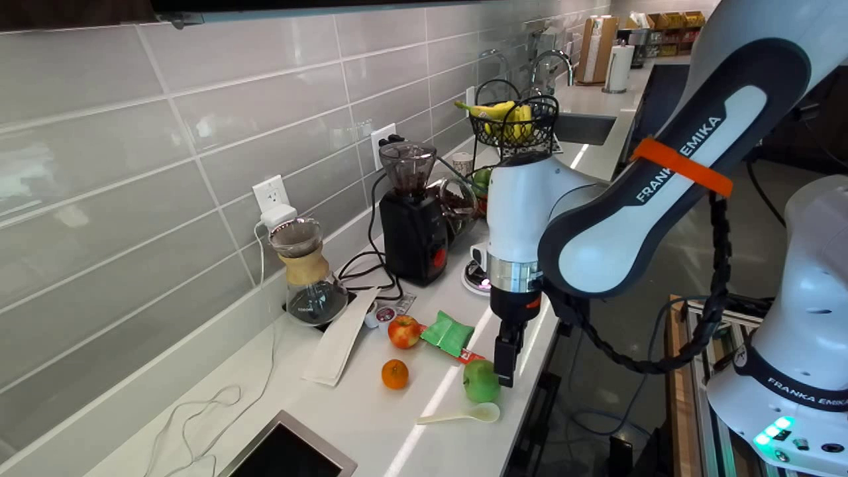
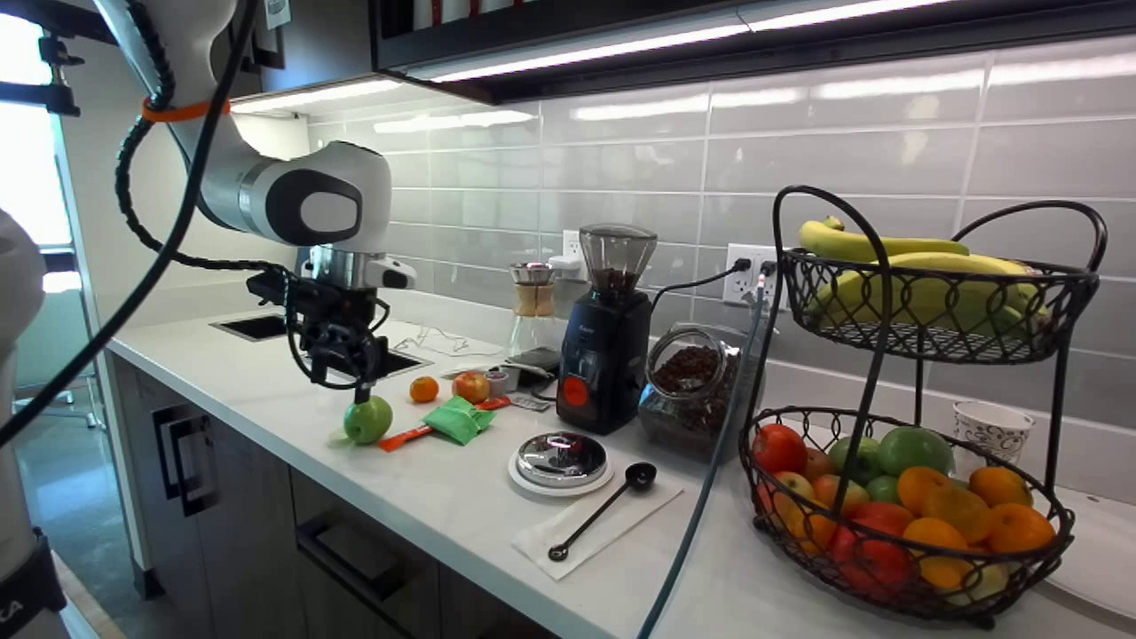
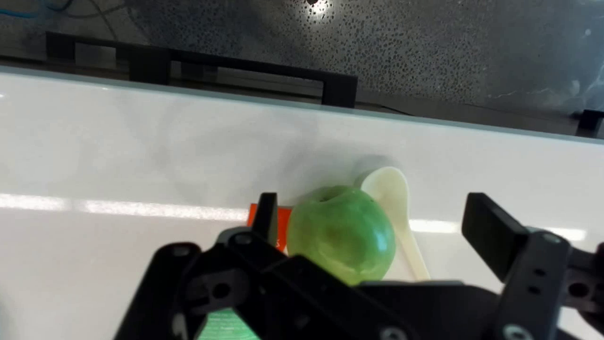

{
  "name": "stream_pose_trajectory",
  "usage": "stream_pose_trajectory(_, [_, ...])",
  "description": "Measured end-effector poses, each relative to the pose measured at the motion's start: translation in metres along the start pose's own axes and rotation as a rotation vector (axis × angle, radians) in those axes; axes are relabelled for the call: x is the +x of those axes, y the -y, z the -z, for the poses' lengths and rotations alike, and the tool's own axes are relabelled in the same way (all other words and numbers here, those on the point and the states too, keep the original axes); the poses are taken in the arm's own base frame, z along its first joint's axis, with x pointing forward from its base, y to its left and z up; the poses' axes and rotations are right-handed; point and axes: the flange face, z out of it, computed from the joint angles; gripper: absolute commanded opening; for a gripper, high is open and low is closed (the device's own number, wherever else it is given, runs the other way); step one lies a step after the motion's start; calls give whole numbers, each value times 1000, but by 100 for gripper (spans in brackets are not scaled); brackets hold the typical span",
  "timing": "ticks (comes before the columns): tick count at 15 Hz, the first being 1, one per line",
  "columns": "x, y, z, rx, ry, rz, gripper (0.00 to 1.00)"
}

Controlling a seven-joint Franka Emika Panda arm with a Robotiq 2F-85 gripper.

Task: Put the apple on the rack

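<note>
Green apple [image 1: 481, 381] on the white counter [image 1: 351, 417], near its open edge and well apart from the tiled wall [image 1: 99, 146]. Lies just beside a pale spoon [image 1: 481, 413]; cannot tell whether touching it. Close to the apple in both exterior views, the gripper [image 3: 372, 217], pointing down. Jaws released and spread wide, in the wrist view one to the left and one to the right of the apple, with a gap on each side, narrower on the left; cannot tell whether above the fruit or around it. Just to the right of the apple in an exterior view, a red strip [image 2: 406, 437], showing at both ends of a green packet [image 2: 458, 421]. Farther back, toward the wall, an orange [image 2: 424, 390] and, to its right, a red-yellow apple [image 2: 470, 386]. Farther right, a black coffee grinder [image 2: 603, 355] and a glass jar [image 2: 666, 422] of dark beans [image 2: 697, 373], side by side near the wall; nearer, a chrome-topped disc [image 2: 561, 460] and, to its right, a black scoop [image 2: 640, 477] on a white napkin [image 2: 587, 541]. At the near right, well apart from the green apple, the black wire rack [image 2: 941, 348]: carries bananas [image 2: 919, 248] up top and a heap of red, green and orange fruit [image 2: 954, 510] below.
</note>
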Motion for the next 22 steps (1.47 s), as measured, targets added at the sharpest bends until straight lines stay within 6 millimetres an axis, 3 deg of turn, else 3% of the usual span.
stream_pose_trajectory(10, [15,17,-24,-141,-36,233,100])
stream_pose_trajectory(20, [24,19,-42,-137,-75,263,100])
stream_pose_trajectory(22, [25,19,-44,-145,-74,267,88])
